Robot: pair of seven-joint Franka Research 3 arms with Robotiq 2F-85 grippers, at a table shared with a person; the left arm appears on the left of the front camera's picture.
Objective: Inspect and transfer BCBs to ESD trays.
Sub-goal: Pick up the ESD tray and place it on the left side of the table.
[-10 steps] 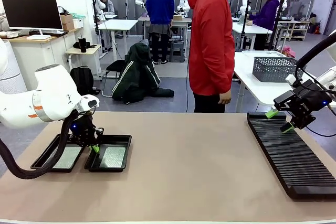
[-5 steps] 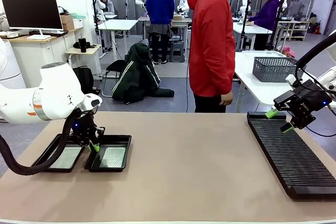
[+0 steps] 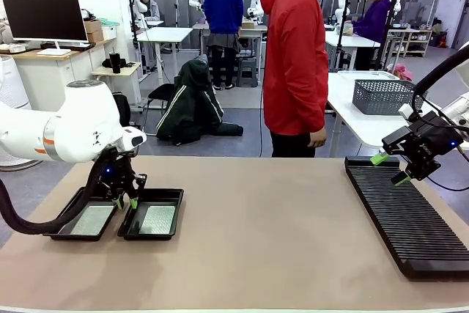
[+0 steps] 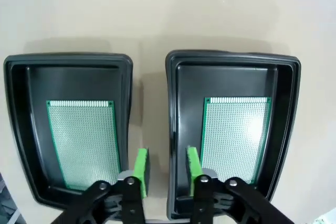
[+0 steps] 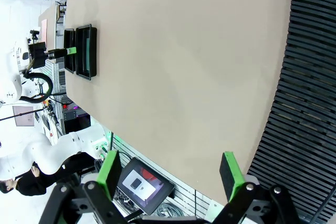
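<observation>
Both BCBs lie flat, one in each of the ESD trays, so placement looks done; the left gripper hangs above the trays' adjoining rims, fingers apart and empty; the right gripper waits over the ribbed rack, fingers wide apart; the tan surface sits in a busy workshop.
</observation>
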